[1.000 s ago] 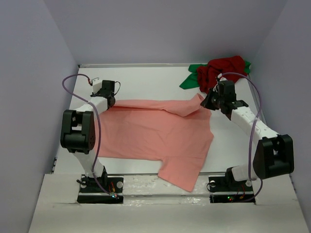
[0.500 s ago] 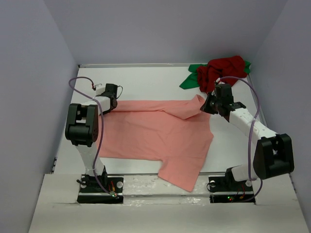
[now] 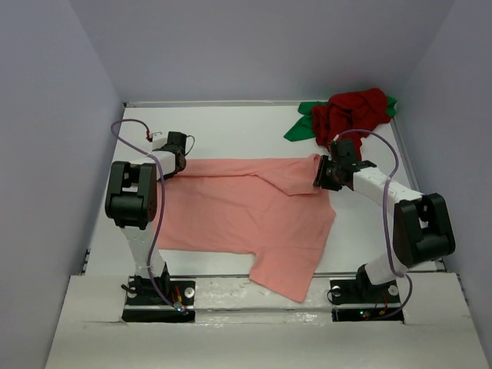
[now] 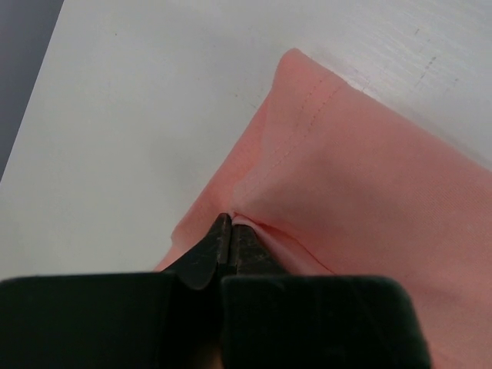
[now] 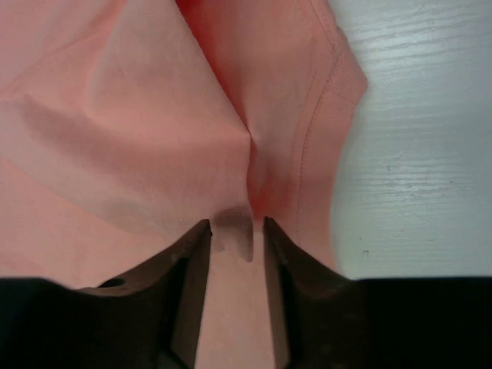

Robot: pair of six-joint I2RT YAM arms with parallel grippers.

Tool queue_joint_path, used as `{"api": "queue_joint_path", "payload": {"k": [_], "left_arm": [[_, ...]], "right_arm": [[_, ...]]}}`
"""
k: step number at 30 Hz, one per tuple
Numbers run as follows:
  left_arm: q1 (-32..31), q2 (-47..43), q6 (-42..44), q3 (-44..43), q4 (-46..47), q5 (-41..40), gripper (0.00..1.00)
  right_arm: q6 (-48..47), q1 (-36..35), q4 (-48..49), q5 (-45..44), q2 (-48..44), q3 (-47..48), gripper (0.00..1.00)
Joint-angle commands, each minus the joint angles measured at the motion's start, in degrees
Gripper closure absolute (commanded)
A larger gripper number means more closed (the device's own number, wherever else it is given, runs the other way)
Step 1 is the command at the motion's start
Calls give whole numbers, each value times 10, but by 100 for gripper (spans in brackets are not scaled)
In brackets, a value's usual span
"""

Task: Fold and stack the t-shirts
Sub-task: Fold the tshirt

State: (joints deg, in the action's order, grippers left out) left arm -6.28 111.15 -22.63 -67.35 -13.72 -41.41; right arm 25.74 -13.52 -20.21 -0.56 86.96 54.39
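Salmon-pink t-shirt (image 3: 246,207) lies spread mid-frame, seemingly being readied for its first fold. Left gripper (image 4: 231,223) is clenched on the upper-left corner, while right gripper (image 5: 234,227) stands parted around a cloth ridge at upper right. Next, the right probably needs a firm pinch.

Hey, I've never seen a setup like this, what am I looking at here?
Two robot arms are bolted to the near edge of a table. The wide picture looks down from above and behind them; the two close-ups come from cameras on their wrists. A salmon-pink t-shirt lies spread out; a dark red shirt is bunched on a green shirt in the far right corner. The left gripper is pinched shut on the pink shirt's edge. The right gripper has its fingers slightly apart around a fold of it.
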Motion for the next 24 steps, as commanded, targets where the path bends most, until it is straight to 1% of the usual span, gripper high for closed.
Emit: {"api": "queue_joint_path", "payload": {"k": [1, 2, 3, 4, 5, 7, 12, 15, 16, 17, 18, 20, 21, 24], "left_arm": [[5, -44, 34, 45, 25, 67, 95], [5, -75, 36, 69, 59, 75, 88], [5, -89, 34, 76, 66, 73, 84], [5, -115, 33, 82, 76, 70, 78], [5, -125, 35, 89, 77, 66, 75], [5, -151, 35, 91, 76, 52, 70], [5, -206, 23, 112, 96, 46, 70], [5, -259, 22, 135, 132, 68, 70], [5, -286, 21, 140, 157, 97, 68], [5, -299, 28, 151, 171, 122, 68], [5, -309, 32, 156, 187, 176, 67], [5, -327, 36, 162, 221, 231, 68], [4, -328, 37, 165, 232, 272, 71], [3, -306, 40, 156, 258, 322, 79]], "right_arm": [[7, -18, -22, -41, 13, 18, 51], [10, -18, -22, -51, 11, 18, 39], [11, -23, -22, -53, 10, 19, 36], [11, -23, -26, -59, 8, 20, 31], [12, -23, -28, -62, 7, 25, 25], [12, -23, -33, -74, 1, 29, 25], [14, -28, -32, -80, -27, 54, 25], [10, -28, -32, -73, -18, 77, 25], [10, -28, -30, -67, -13, 91, 26], [7, -28, -26, -63, -6, 98, 26], [7, -28, -20, -60, 8, 103, 27], [8, -28, 3, -53, 23, 113, 27], [8, -28, 10, -51, 39, 118, 27], [9, -28, 44, -38, 61, 133, 28]]}}
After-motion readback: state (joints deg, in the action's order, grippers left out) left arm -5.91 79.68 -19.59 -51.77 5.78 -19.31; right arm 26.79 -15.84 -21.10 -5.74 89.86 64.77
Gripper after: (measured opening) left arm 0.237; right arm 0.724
